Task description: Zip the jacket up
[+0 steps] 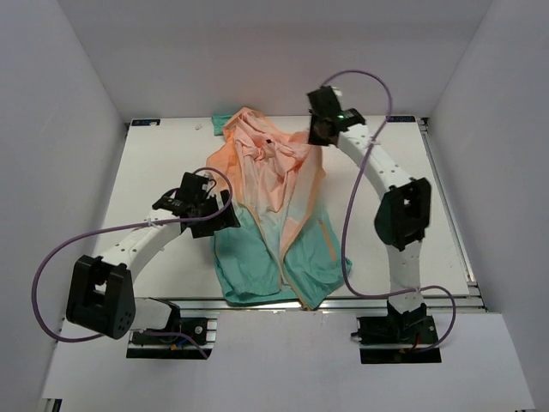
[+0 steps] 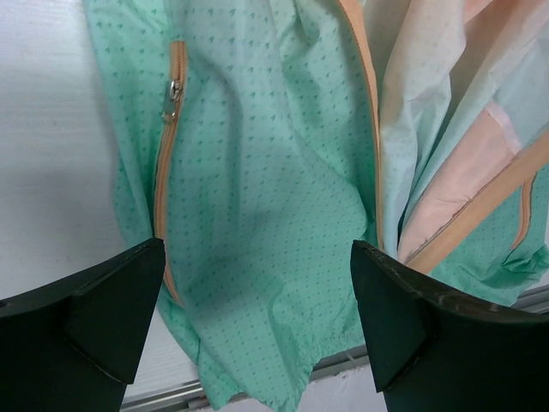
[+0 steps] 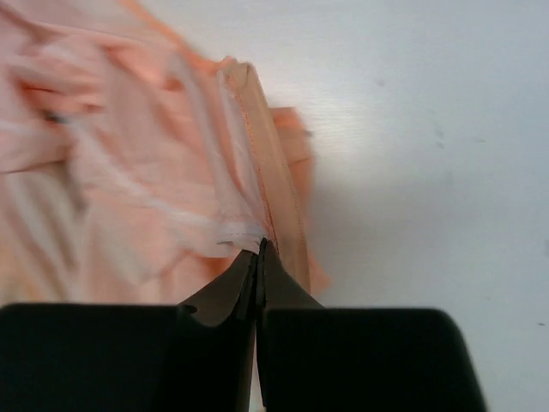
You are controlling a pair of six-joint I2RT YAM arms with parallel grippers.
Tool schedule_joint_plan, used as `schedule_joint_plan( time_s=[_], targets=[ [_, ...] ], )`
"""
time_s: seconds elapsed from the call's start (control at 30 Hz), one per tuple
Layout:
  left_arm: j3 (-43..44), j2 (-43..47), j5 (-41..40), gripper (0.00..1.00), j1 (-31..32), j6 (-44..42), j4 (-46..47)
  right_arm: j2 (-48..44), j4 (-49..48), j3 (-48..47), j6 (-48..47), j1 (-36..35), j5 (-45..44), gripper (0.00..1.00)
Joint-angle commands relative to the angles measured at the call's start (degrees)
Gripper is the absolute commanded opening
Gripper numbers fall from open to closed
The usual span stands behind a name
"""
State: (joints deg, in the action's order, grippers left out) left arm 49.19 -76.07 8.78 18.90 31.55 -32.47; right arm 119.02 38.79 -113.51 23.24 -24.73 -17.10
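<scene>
Right now the jacket (image 1: 268, 215) lies open-fronted on the table (image 1: 163, 163), with its peach hood end away from the arms and its teal hem reaching the near rail. Taking the jacket as the reference, the right gripper (image 3: 260, 251) sits at its far right edge. Its jaws are clamped tight on a thin fold of peach fabric beside a stitched orange band. The left gripper (image 2: 257, 249) hovers over the lower left teal panel, jaws spread wide and grasping nothing. The pocket zipper (image 2: 174, 94) lies toward that panel's outer side, and the front zipper tape (image 2: 371, 120) runs down its inner edge.

The step, I judge, is to take the upper right front and draw it straight so the two zipper halves can lie side by side. To do it well, the pinch should be on the taped edge, not on loose hood cloth; the wrist view shows it at the tape's stitched edge. A slow, low pull away from the hem would likely smooth the crinkly cloth without dragging the whole garment. The left gripper would best come down on the hem end of the tape, not the pocket. No front zipper slider shows, so finding it comes first.
</scene>
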Motion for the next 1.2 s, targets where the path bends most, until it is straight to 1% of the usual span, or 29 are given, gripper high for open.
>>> schedule_joint_plan(
  time_s=[0.0, 0.03, 0.07, 0.1, 0.13, 0.2, 0.23, 0.27, 0.3, 0.33, 0.37, 0.4, 0.43, 0.5, 0.53, 0.57, 0.63, 0.67, 0.73, 0.77, 0.8, 0.87, 0.9, 0.97, 1.0, 1.07, 1.13, 1.17],
  targets=[
    [-0.5, 4.52, -1.3, 0.98, 0.18, 0.44, -2.24, 8.98, 10.67, -18.67, 3.64, -9.0, -8.82, 0.0],
    [-0.93, 5.14, -1.83, 0.98, 0.18, 0.62, -2.86, 11.73, 13.39, -22.59, 5.56, -11.37, -8.91, 0.01],
    [-1.2, 5.84, -2.79, 0.98, 0.18, 0.79, -3.91, 13.67, 12.64, -24.63, 5.76, -12.7, -7.78, 0.01],
    [-1.46, 6.63, -3.23, 0.98, 0.18, 1.23, -4.53, 15.17, 10.37, -23.69, 5.5, -14.97, -5.51, 0.04],
    [-1.9, 8.03, -3.5, 0.98, 0.18, 1.58, -5.23, 14.75, 2.86, -21.07, 4.19, -15.95, 0.26, 0.23],
    [-2.34, 9.36, -4.46, 0.98, 0.18, 2.46, -7.51, 11.33, -4.82, -15.28, 2.34, -17.8, 4.08, 0.32],
    [-2.43, 10.58, -4.38, 0.98, 0.18, 2.46, -8.13, 9.84, -8.25, -10.55, 0.77, -18.76, 8.36, 0.47],
    [-2.87, 11.12, -4.56, 0.98, 0.18, 2.72, -9.01, 7.22, -13.07, -8.76, -1.51, -18.86, 10.66, 0.53],
    [-3.13, 11.64, -4.64, 0.98, 0.18, 2.81, -9.19, 5.97, -14.6, -7.44, -2.23, -18.51, 13.04, 0.6],
    [-3.4, 12.08, -4.64, 0.98, 0.18, 2.81, -9.19, 4.57, -15.57, -4.73, -2.94, -18.34, 15.41, 0.79],
    [-3.75, 12.61, -4.64, 0.98, 0.18, 2.9, -8.93, 1.59, -16.28, -3.31, -3.73, -18.16, 15.43, 0.87],
    [-3.84, 12.79, -4.38, 0.98, 0.18, 2.99, -8.75, 0.0, -16.29, -1.73, -4.17, -17.64, 15.43, 0.89],
    [-3.92, 12.88, -4.12, 0.98, 0.18, 3.16, -8.4, -1.76, -16.46, 0.12, -4.96, -17.46, 16.04, 0.89],
    [-4.45, 12.79, -3.51, 0.98, 0.18, 3.43, -7.53, -7.64, -17.68, 7.14, -5.31, -17.02, 16.66, 0.89],
    [-4.63, 12.7, -2.81, 0.98, 0.18, 3.43, -7.17, -9.93, -18.56, 10.12, -5.49, -16.76, 19.01, 0.89],
    [-4.63, 12.62, -2.54, 0.98, 0.18, 3.43, -6.65, -14.3, -19.35, 16.25, -5.49, -16.58, 19.73, 0.89],
    [-4.37, 11.65, -1.49, 0.98, 0.18, 3.26, -6.21, -18.89, -21.2, 22.69, -4.09, -16.14, 21.05, 0.89],
    [-4.1, 11.13, -1.05, 0.98, 0.26, 3.34, -6.12, -23.18, -21.56, 29.34, -3.74, -16.05, 21.23, 0.89],
    [-3.75, 9.81, 0.44, 0.98, 0.79, 3.43, -5.77, -27.24, -21.47, 36.4, -1.89, -15.96, 21.58, 0.89],
    [-3.75, 9.37, 1.06, 0.98, 1.14, 3.52, -4.98, -31.18, -21.21, 39.83, -1.1, -15.96, 21.93, 0.89],
    [-3.84, 8.67, 1.5, 0.98, 1.58, 3.6, -4.45, -32.96, -20.34, 46.65, 0.12, -16.05, 22.46, 0.89],
    [-3.84, 7.7, 1.68, 0.98, 3.33, 4.3, -3.14, -38.48, -19.89, 53.1, 1.53, -15.96, 22.73, 0.89],
    [-3.84, 7.09, 1.77, 0.98, 3.95, 4.48, -2.43, -40.08, -19.71, 58.53, 2.24, -16.05, 23.16, 0.89],
    [-3.92, 4.28, 1.86, 0.98, 5.36, 5.27, -0.15, -43.76, -20.06, 62.96, 4.17, -15.96, 25.0, 0.89],
    [-4.01, 3.14, 2.12, 0.98, 5.62, 5.45, 0.64, -44.57, -20.67, 66.54, 4.53, -16.05, 27.54, 0.89],
    [-3.58, -0.91, 2.21, 0.98, 5.71, 6.15, 2.75, -45.63, -23.47, 69.29, 5.58, -15.96, 28.96, 0.89],
    [-3.05, -4.24, 1.6, 0.98, 5.71, 6.33, 5.12, -44.15, -24.98, 71.32, 6.46, -15.96, 27.84, 0.89],
    [-2.52, -5.3, 0.29, 0.95, 5.71, 6.42, 6.09, -42.92, -24.55, 71.24, 7.94, -15.53, 26.26, 0.89]
  ],
)
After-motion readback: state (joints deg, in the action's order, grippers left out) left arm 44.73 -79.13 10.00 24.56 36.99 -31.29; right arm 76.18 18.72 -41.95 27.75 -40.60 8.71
